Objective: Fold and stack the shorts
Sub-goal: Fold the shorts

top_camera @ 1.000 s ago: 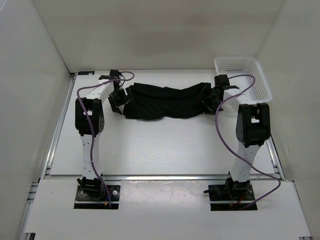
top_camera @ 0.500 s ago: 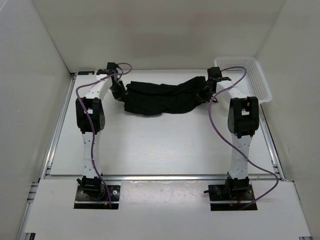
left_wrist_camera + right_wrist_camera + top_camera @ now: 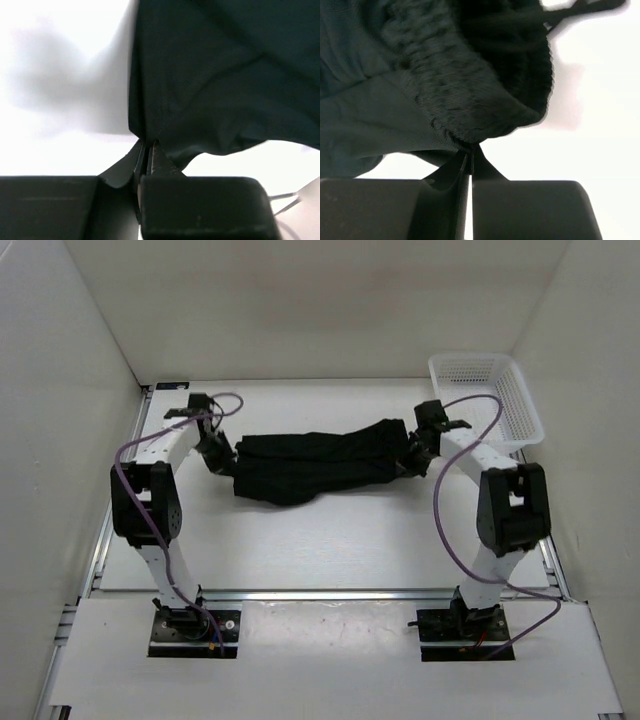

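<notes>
Both grippers are now closing tight on the cloth. The left gripper (image 3: pixel 225 462) is pinching the left end of the shorts (image 3: pixel 318 466), and the right gripper (image 3: pixel 409 461) is pinching the gathered waistband at the right end; in both wrist views the fingers are pressing together with black fabric between them. A second ago both were standing open just beside those ends, so the grasp is new, and I judge the fold can begin from here. The shorts are held up off the table, stretched between the grippers across the middle of the frame, a little lower in the picture than before. The left arm's elbow is sitting further to the left now. The white basket (image 3: pixel 520 405) is staying at the upper right.
</notes>
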Controlling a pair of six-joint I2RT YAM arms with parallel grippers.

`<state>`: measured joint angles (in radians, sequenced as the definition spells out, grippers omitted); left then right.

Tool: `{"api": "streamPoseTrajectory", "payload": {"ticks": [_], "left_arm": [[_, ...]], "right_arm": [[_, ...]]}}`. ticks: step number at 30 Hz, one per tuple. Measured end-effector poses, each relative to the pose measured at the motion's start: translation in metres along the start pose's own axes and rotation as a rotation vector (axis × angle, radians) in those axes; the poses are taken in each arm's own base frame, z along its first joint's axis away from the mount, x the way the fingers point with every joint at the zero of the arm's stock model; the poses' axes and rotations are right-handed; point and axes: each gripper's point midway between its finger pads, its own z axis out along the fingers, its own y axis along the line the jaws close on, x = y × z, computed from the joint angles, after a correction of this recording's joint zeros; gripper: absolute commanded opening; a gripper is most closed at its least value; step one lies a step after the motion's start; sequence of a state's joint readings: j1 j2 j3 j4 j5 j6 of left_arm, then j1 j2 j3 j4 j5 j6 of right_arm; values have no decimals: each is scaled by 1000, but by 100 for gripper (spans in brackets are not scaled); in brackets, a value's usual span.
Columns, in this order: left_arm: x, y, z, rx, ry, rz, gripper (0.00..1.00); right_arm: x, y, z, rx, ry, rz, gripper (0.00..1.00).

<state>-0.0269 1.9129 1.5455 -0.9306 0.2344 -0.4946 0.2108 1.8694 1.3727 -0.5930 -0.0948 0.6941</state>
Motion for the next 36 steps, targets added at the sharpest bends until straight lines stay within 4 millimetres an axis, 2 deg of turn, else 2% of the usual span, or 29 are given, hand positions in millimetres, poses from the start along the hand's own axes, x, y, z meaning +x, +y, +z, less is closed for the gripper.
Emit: {"api": "streamPoseTrajectory", "payload": {"ticks": [1, 2, 3, 4, 5, 6, 8, 9, 11, 12, 13, 14, 15, 16, 17, 18, 19, 20, 21, 22, 23, 24, 25, 28, 30, 32, 33, 36], "left_arm": [[21, 10, 4, -22, 32, -8, 18], [41, 20, 7, -45, 70, -15, 28], [62, 30, 10, -69, 106, -22, 46], [82, 41, 11, -93, 139, -34, 65], [100, 51, 12, -118, 172, -45, 93], [112, 58, 11, -134, 193, -49, 100], [127, 68, 6, -161, 207, -68, 100], [128, 68, 2, -163, 197, -70, 100], [119, 64, -9, -155, 150, -60, 99], [112, 59, -15, -146, 118, -51, 91], [103, 53, -22, -137, 88, -36, 53], [92, 45, -29, -125, 55, -26, 35], [81, 36, -34, -111, 19, -3, 22], [71, 27, -38, -99, -11, 21, 11], [64, 19, -41, -91, -34, 43, 11], [58, 9, -42, -85, -48, 73, 11], [53, 0, -41, -80, -58, 100, 12], [48, -6, -37, -83, -61, 120, 23], [45, -10, -31, -91, -53, 138, 53], [44, -14, -22, -99, -39, 158, 69], [42, -15, -13, -113, -22, 167, 80], [40, -13, -3, -136, -5, 171, 88], [39, -10, 7, -159, 14, 170, 91], [38, 2, 32, -222, 61, 169, 91], [38, 9, 42, -251, 85, 168, 86], [36, 12, 49, -268, 96, 166, 77], [34, 12, 50, -271, 96, 164, 62], [28, 11, 56, -274, 93, 163, 29]], "right_arm": [[15, -8, -6, 10, 7, -10, 10], [29, -17, -11, 23, 16, -15, 24], [47, -28, -16, 38, 34, -26, 63], [62, -39, -19, 55, 52, -28, 76], [74, -48, -22, 69, 64, -32, 83], [87, -59, -24, 83, 78, -42, 92], [104, -75, -30, 116, 96, -40, 99], [109, -81, -34, 129, 95, -41, 99], [110, -86, -49, 142, 66, -53, 99], [106, -85, -57, 137, 37, -63, 99], [101, -83, -66, 133, 5, -74, 99], [95, -80, -76, 127, -28, -85, 95], [88, -76, -85, 118, -60, -97, 86], [80, -70, -94, 107, -90, -110, 61], [73, -65, -100, 97, -118, -125, 41], [66, -59, -106, 85, -142, -133, 26], [60, -54, -110, 72, -160, -138, 17], [54, -48, -113, 63, -175, -141, 17], [50, -45, -115, 57, -180, -149, 17], [46, -40, -116, 53, -184, -154, 24], [41, -36, -114, 53, -182, -159, 45], [36, -32, -111, 53, -178, -164, 50], [31, -28, -107, 56, -169, -176, 52], [16, -14, -89, 57, -131, -196, 53], [8, -7, -74, 55, -105, -200, 57], [1, -1, -58, 54, -82, -202, 64], [-1, 1, -49, 54, -66, -204, 67], [-5, 5, -26, 59, -28, -202, 71]]}}
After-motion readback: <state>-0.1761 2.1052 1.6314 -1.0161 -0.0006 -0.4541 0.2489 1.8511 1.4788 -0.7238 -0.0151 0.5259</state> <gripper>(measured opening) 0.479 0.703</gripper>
